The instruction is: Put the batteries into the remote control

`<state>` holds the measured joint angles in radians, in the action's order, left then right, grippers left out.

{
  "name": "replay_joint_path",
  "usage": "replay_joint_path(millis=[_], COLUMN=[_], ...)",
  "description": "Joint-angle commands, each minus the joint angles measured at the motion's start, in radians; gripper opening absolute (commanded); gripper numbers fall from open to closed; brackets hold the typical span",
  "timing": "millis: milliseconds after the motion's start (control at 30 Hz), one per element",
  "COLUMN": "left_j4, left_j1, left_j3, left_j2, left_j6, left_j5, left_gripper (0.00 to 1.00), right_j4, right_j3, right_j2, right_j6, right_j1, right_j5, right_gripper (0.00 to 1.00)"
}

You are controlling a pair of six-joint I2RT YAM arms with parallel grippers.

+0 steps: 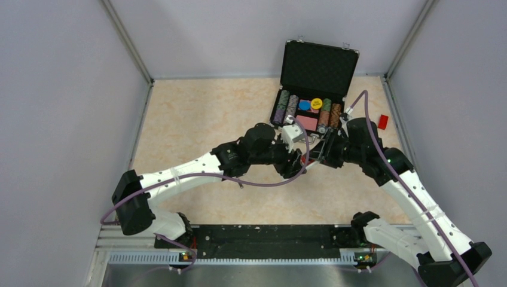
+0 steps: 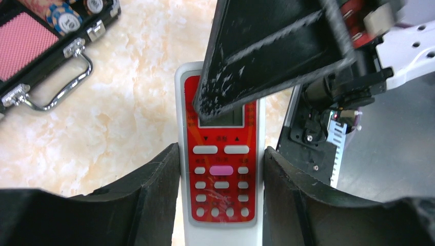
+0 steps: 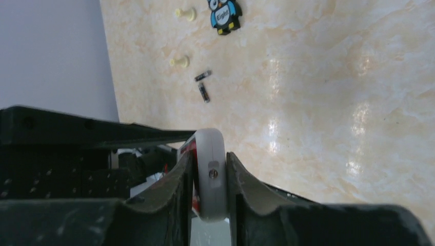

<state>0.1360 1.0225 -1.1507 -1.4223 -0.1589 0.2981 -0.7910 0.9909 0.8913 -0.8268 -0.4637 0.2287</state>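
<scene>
Marbled tabletop [image 3: 333, 102] holds both thin dark batteries [image 3: 204, 92] loose, unloaded; my left claw [image 2: 219, 154] and right claw [image 3: 210, 156] clamp the red-faced white plastic remote [image 2: 220, 177].

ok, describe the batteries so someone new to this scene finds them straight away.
In the right wrist view, find the blue owl toy at the top of the marbled tabletop, then drop to the lower cream peg. Just right of it in the picture lie the batteries: two thin dark cylinders with pale ends, far slimmer and darker than the pegs.
</scene>
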Motion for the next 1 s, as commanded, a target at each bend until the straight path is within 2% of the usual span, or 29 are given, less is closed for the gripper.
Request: replay_joint_path(millis=[0,33,100,133,233,333,467,567,633,800,833,967], left_j4=[-0.041,-0.037,-0.023,-0.021,-0.026,-0.03,-0.017,0.0,-0.004,-0.015,-0.021,-0.088], left_j1=[0.001,0.001,0.002,0.002,0.002,0.001,0.001,0.001,0.001,-0.009,-0.014,-0.057], left_j3=[-0.03,-0.034,-0.044,-0.048,-0.056,-0.078,-0.127,-0.166,-0.174,-0.173,-0.166,-0.105], left_j2=[0.026,0.023,0.017,0.013,-0.003,-0.033,-0.09,-0.134,-0.15,-0.155,-0.146,-0.084], left_j6=[-0.006,-0.012,-0.022,-0.023,-0.028,-0.032,-0.051,-0.075,-0.091,-0.12,-0.129,-0.171], left_j5=[-0.001,-0.006,-0.009,-0.008,-0.006,0.009,0.033,0.058,0.072,0.092,0.098,0.129], left_gripper=[0.0,0.04,0.24,0.38,0.62,0.73,0.76,0.74,0.63,0.03,0.0,0.0], right_j4=[0.068,0.071,0.072,0.072,0.072,0.076,0.078,0.074,0.072,0.056,0.054,0.05], right_j3=[0.013,0.016,0.027,0.033,0.047,0.06,0.077,0.085,0.083,0.088,0.088,0.09], right_j2=[-0.002,0.0,0.01,0.016,0.035,0.055,0.071,0.075,0.073,0.044,0.033,-0.014], right_j6=[-0.026,-0.031,-0.033,-0.034,-0.044,-0.052,-0.042,-0.033,-0.031,-0.061,-0.072,-0.12], right_j1=[0.005,0.005,-0.001,-0.01,-0.045,-0.082,-0.114,-0.118,-0.119,-0.119,-0.12,-0.119], right_j5=[0.032,0.028,0.014,-0.005,-0.047,-0.075,-0.102,-0.11,-0.109,-0.131,-0.143,-0.165], right_gripper=[0.13,0.09,0.03,0.01,0.0,0.0,0.0,0.0,0.01,0.14,0.2,0.44])
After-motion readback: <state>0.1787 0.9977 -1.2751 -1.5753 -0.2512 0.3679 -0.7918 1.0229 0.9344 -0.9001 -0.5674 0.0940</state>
